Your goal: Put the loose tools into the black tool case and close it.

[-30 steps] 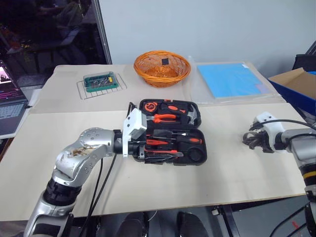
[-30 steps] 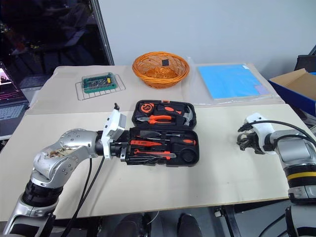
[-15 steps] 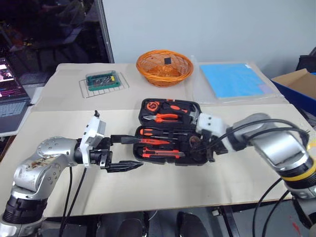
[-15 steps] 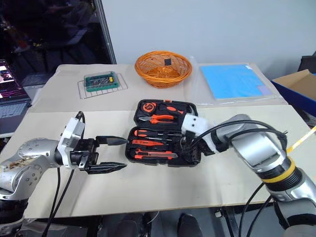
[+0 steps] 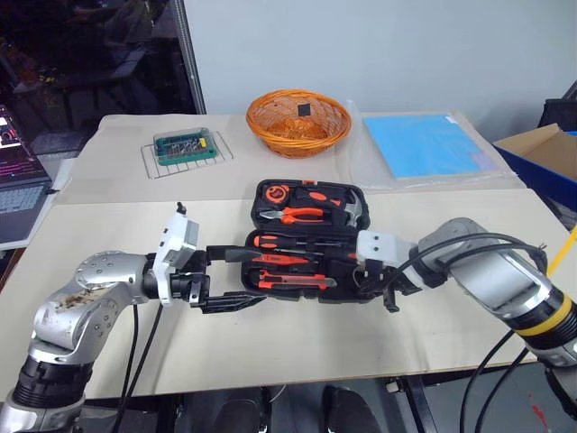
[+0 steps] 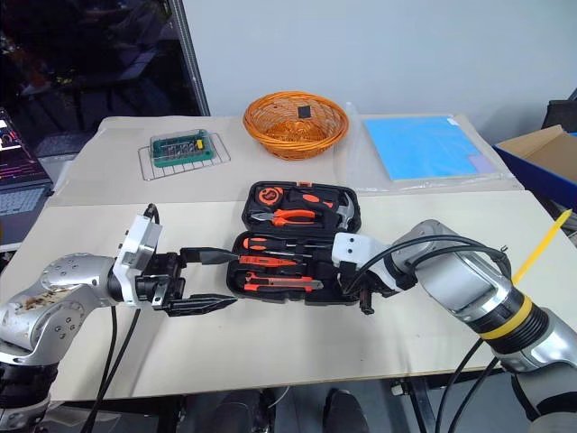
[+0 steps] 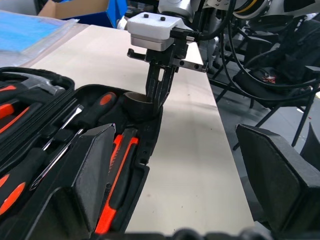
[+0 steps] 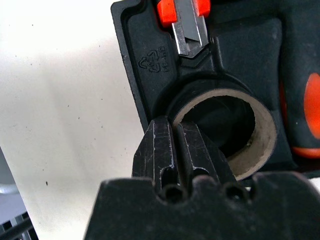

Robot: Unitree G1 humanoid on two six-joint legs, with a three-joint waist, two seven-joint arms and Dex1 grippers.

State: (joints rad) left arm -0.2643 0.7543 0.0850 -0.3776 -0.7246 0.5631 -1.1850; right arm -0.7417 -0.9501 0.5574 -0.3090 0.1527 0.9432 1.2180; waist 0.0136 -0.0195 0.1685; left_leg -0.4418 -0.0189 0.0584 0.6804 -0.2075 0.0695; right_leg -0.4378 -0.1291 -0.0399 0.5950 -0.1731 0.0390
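Pinching tape roll (image 8: 225, 135) wall in black tool case (image 5: 306, 271), right gripper (image 7: 157, 102) fingers nearly together; left gripper (image 5: 236, 278) gaping wide, empty

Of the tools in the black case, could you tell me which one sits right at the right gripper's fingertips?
The tape roll, round, in the corner recess of the black tool case; the right gripper pinches its wall. The other tools are long-handled.

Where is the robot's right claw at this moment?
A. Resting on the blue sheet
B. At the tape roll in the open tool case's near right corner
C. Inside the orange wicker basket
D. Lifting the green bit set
B: the right claw has its fingers pinched on the tape roll's wall, in its round recess of the black tool case.
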